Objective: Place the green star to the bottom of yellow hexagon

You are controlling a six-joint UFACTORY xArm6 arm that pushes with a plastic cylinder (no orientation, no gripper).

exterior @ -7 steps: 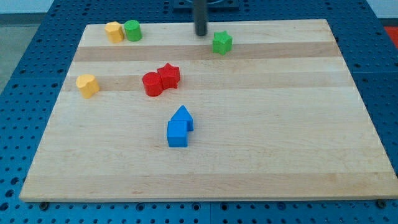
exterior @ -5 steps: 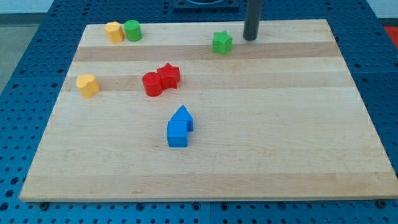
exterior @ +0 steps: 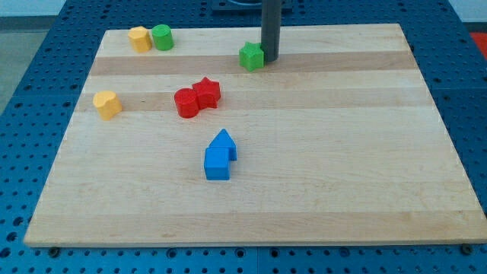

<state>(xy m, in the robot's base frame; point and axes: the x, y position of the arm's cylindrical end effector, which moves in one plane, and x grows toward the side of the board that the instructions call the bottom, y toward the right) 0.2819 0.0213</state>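
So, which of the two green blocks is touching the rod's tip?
The green star, with my tip against its right side; the green cylinder sits beside a yellow block.

- Setting: a robotics laboratory bench, arranged for a tabletop pushing experiment.
- Blue perforated base plate (exterior: 456,91) with a regular grid of holes, as on an optical or fixturing breadboard, surrounds the work area.
- Pale wooden counter (exterior: 319,152), built from joined planks, lies flat on that plate.
- Small coloured test blocks, among them a green star (exterior: 251,56), are scattered over it.
- A straight dark rod descends from the view's top; my tip (exterior: 270,59) rests on the wood.
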